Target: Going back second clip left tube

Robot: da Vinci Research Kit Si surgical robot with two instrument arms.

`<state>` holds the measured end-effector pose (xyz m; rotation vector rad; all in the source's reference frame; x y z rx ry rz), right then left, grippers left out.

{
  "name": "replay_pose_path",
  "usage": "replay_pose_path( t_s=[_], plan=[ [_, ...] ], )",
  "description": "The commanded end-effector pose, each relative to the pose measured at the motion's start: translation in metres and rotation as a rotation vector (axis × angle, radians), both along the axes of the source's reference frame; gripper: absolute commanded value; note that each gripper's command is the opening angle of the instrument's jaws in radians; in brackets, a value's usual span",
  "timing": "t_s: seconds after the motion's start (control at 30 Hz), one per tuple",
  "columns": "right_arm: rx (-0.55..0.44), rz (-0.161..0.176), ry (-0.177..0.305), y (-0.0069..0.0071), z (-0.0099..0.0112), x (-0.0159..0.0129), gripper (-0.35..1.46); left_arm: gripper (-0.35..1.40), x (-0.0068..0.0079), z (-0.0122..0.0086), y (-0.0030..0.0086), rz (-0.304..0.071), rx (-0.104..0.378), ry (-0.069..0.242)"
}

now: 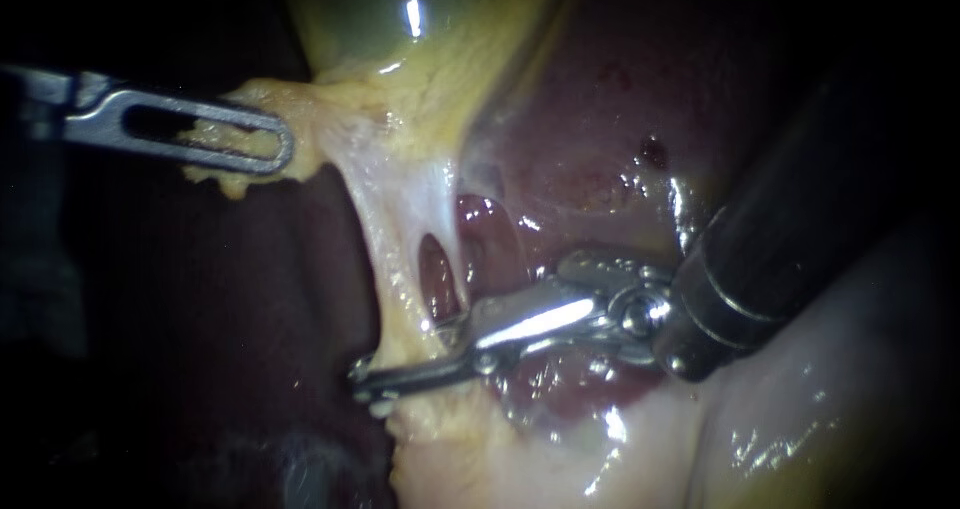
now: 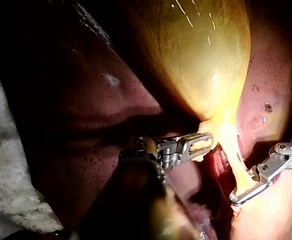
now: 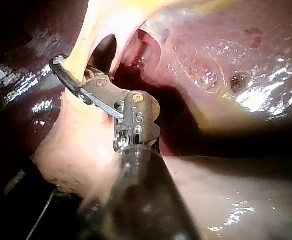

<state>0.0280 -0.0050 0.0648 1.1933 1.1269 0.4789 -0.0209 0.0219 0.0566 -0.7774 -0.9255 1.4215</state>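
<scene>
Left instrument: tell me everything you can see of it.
The left instrument comes in from the left: a dark shaft, a bright metal wrist, then long, round-tipped, slotted jaws lying nearly level. The jaws are shut on a fringe of yellow fatty tissue just below the gallbladder; yellow shows through the slot, and pale membrane stretches taut away from the grip.

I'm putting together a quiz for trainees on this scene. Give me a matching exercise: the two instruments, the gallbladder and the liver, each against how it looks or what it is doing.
Things
1 left instrument
2 right instrument
3 gallbladder
4 liver

States
A dark red, glistening
B tip lies across the pale tube
C yellow-green, glossy
D jaws shut on yellow tissue at the gallbladder's lower end

Pairs: 1-D, 2-B, 3-C, 4-A
</scene>
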Motion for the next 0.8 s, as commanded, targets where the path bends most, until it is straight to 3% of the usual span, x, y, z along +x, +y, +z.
replay_pose_path(
  t_s=[0.03, 0.27, 0.33, 0.4, 0.57, 0.8],
  plan=[
    [0.0, 0.0, 0.0, 0.0, 0.0, 0.0, -0.35, -0.35, 0.0, 0.0, 0.0, 0.0, 0.0, 0.0],
    [0.0, 0.0, 0.0, 0.0, 0.0, 0.0, -0.35, -0.35, 0.0, 0.0, 0.0001, 0.001, 0.0, -0.001],
    [0.004, -0.016, 0.009, -0.0001, -0.0001, 0.0, -0.35, -0.35, 0.0001, 0.0001, 0.0001, 0.001, 0.0, -0.001],
    [0.011, -0.029, 0.013, -0.0004, -0.0002, 0.0, -0.16, -0.35, 0.0001, 0.0001, 0.0001, 0.001, 0.0, -0.001],
    [-0.029, -0.022, 0.029, -0.001, -0.0007, 0.0007, 0.3, -0.35, 0.0001, 0.0, 0.0001, 0.003, 0.002, -0.003],
    [-0.066, 0.005, 0.032, -0.001, -0.0008, 0.0018, 0.48, -0.35, 0.0001, 0.0, 0.0001, 0.003, 0.002, -0.003]
  ],
)
